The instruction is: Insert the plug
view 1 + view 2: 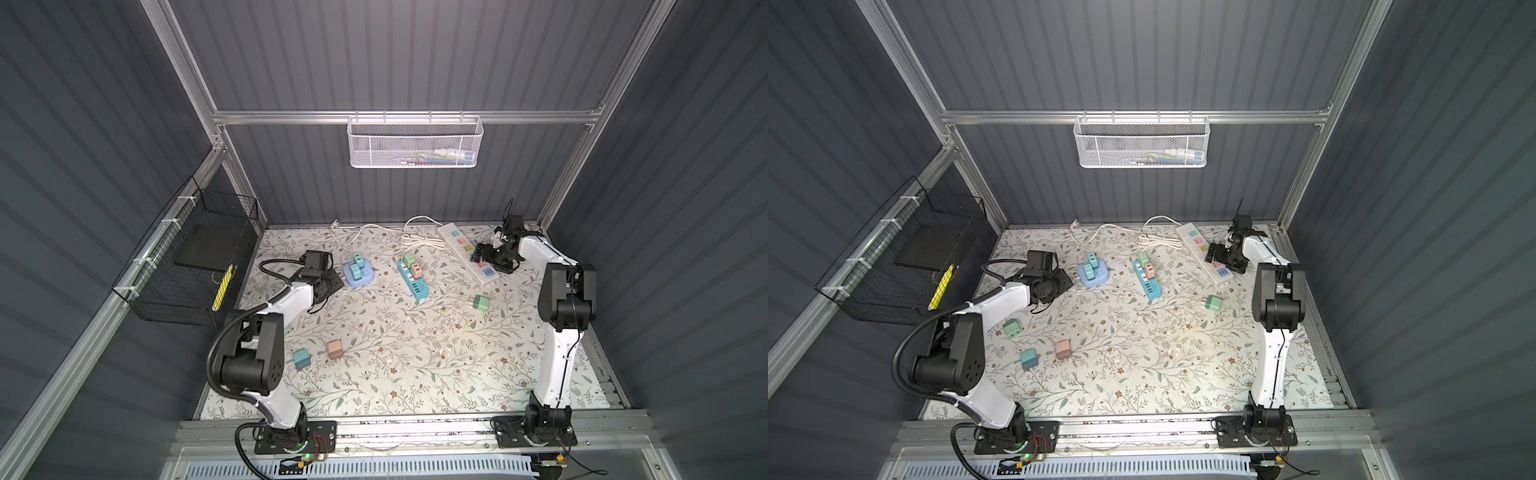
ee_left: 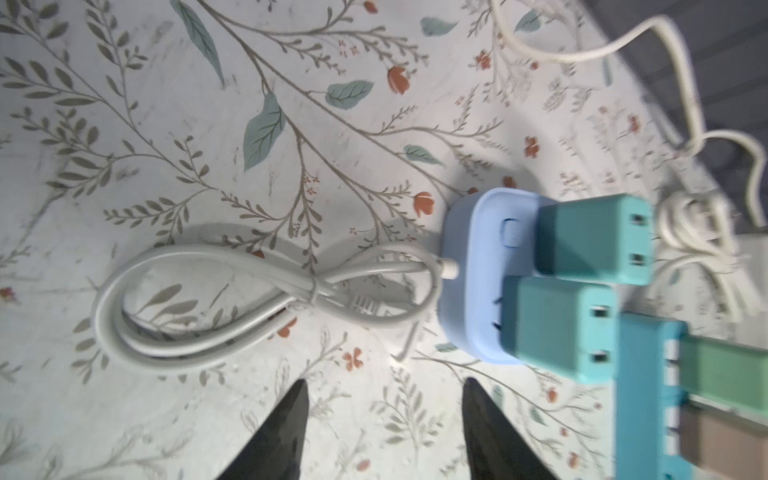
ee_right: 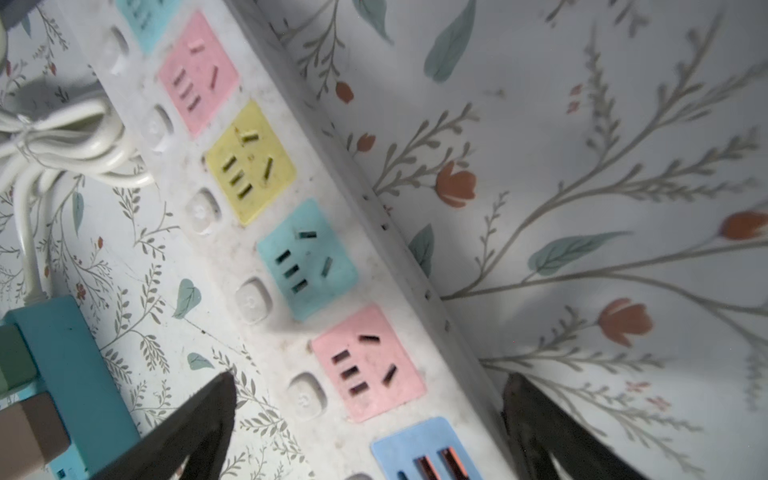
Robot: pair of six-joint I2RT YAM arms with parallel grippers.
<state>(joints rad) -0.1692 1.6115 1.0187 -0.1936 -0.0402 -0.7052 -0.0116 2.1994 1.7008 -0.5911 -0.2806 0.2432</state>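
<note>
Occupying blue hub (image 2: 469,266) — 2 teal plugs (image 2: 557,328).

Robot test cell, lab setting. Floral table cover (image 1: 415,365) is the reference. Grey ribbed wall panels (image 1: 374,54) in an aluminium frame (image 1: 291,117) close it in on three sides. White mesh basket (image 1: 413,141) hangs above its far edge; black wire basket (image 1: 187,266) off its left edge. Left arm (image 1: 266,345) and right arm (image 1: 565,299) bolted to a rail (image 1: 415,428) along its near edge, bare circuit board (image 1: 306,457), green light on, just beyond. On it: white power strip (image 1: 460,243), loose green plug (image 1: 481,302).
</note>
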